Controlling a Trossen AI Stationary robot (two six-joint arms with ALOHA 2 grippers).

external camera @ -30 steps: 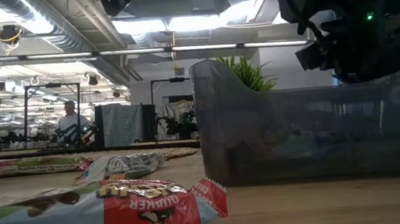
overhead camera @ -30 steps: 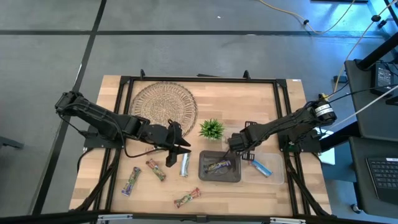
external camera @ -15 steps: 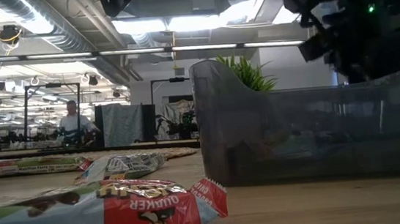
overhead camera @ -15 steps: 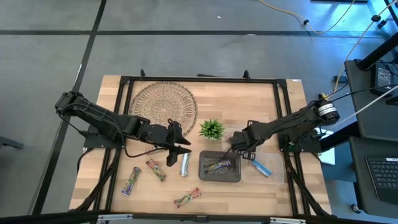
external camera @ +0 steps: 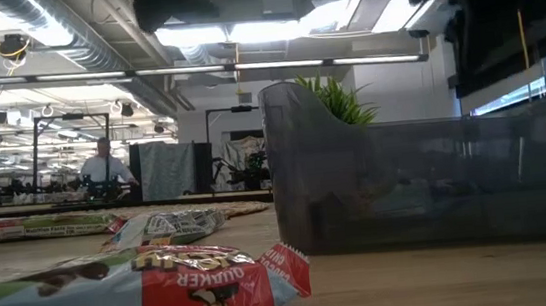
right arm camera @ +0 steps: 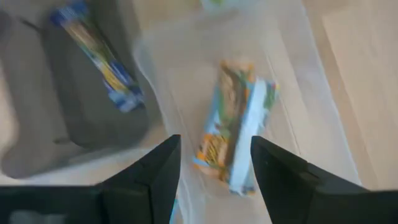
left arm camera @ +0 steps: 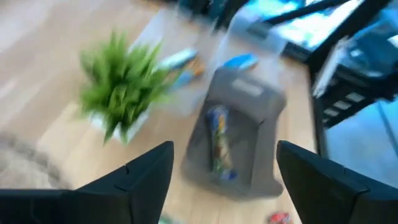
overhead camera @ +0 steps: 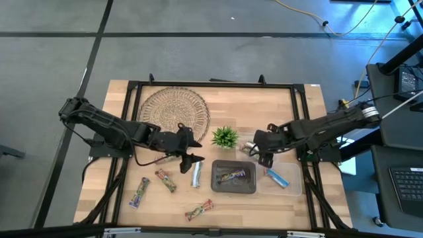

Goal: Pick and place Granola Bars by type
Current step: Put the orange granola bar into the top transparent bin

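Left hand hangs released, fingers spread, a silver bar lying on the tabletop just below it. Right hand (also released) hovers beside the plant, above the clear tray's orange-blue bar; another bar rests in the grey bin.

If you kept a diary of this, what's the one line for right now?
left hand: open, empty, above silver bar | right hand: open, empty, over clear tray | grey bin: one bar inside

Overhead, table-level, 2 wrist views (close)
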